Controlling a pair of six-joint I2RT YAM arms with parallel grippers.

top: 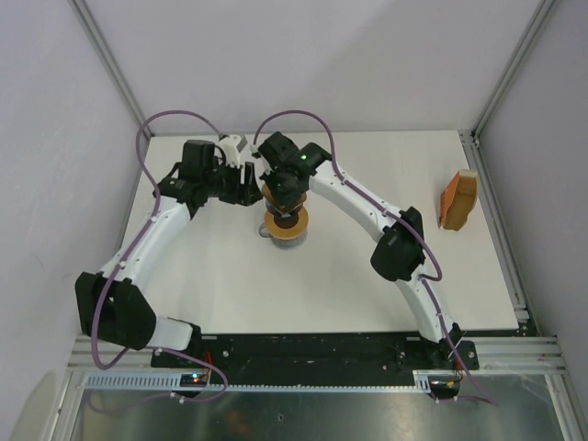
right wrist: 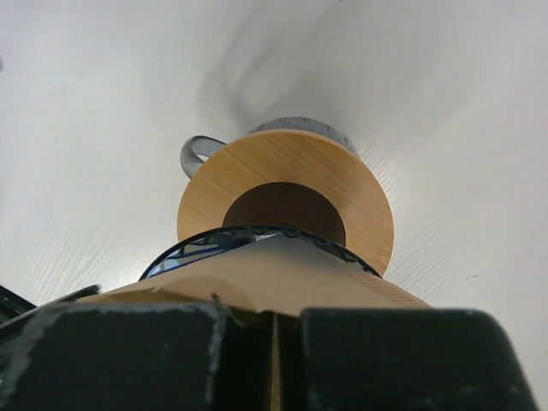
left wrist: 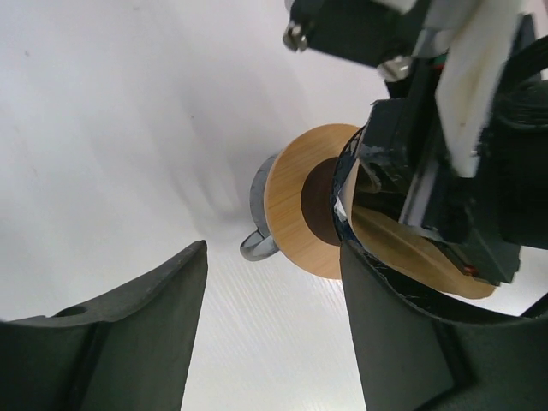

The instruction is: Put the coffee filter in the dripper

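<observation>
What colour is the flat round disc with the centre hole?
Amber wood-grain disc, dark brown at the hole; clearest in the right wrist view.

White surface (top: 349, 285), two things resting on it
We see a glass jug (left wrist: 259, 188) standing near its middle and, well apart by the right edge, an orange-and-tan object (top: 457, 200).

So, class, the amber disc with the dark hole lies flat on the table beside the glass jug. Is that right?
No. The amber disc rests on top of the glass jug, not on the table beside it. The right wrist view shows the jug's rim and handle beneath the disc.
</observation>
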